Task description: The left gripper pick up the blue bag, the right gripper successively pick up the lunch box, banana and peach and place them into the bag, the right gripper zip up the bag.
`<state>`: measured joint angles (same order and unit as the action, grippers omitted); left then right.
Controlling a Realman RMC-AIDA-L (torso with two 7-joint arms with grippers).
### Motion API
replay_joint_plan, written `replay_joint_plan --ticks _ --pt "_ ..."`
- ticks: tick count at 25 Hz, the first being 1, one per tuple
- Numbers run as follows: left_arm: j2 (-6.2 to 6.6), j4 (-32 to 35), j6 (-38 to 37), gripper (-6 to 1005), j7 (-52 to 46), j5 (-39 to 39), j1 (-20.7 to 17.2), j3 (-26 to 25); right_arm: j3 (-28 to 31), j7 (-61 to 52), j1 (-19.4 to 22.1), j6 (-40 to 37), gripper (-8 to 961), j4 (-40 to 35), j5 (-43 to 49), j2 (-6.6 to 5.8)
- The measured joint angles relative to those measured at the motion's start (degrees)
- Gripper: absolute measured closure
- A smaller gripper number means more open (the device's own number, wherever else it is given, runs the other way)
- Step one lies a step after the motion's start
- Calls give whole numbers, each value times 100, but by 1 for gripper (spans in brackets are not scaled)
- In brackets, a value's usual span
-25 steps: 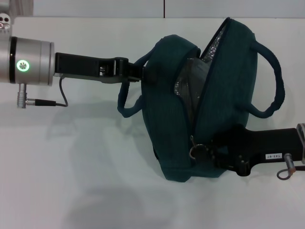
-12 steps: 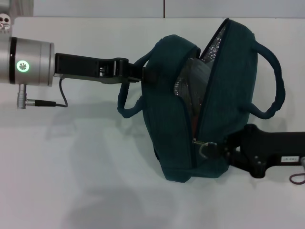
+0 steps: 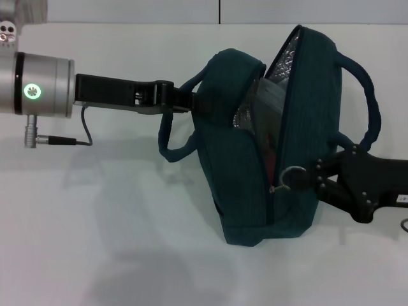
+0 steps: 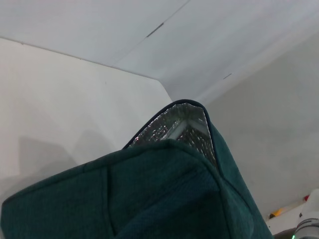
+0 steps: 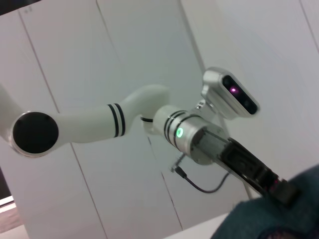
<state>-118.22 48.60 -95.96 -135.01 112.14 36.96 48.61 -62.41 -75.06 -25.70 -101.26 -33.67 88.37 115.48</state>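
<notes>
The blue bag (image 3: 245,185) stands on its side on the white table, its top part gaping and showing silver foil lining (image 3: 280,57). My left gripper (image 3: 183,101) is shut on the fabric of the bag's left side. My right gripper (image 3: 306,179) reaches in from the right and is shut on the metal ring zipper pull (image 3: 294,174), partway up the zip. A pale box edge (image 3: 271,95) and a reddish patch (image 3: 271,159) show inside the opening. The banana is hidden. The bag fills the lower part of the left wrist view (image 4: 149,199).
The white table (image 3: 95,210) spreads to the left and in front of the bag. The bag's second handle (image 3: 370,95) loops out above my right arm. The right wrist view shows my left arm's silver wrist (image 5: 192,137) and a bag corner (image 5: 279,219).
My right gripper has drawn the ring pull up and to the right. The bag has tilted slightly. The left gripper has held still.
</notes>
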Motion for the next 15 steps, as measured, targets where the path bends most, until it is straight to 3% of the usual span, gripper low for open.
replay_joint_plan --ticks 8,15 --pt "-80 0 -2 924 22 -71 43 0 -492 207 -392 58 946 101 -299 64" --pt "-61 -170 -4 923 550 -763 0 -19 -795 204 -686 78 946 249 -613 61"
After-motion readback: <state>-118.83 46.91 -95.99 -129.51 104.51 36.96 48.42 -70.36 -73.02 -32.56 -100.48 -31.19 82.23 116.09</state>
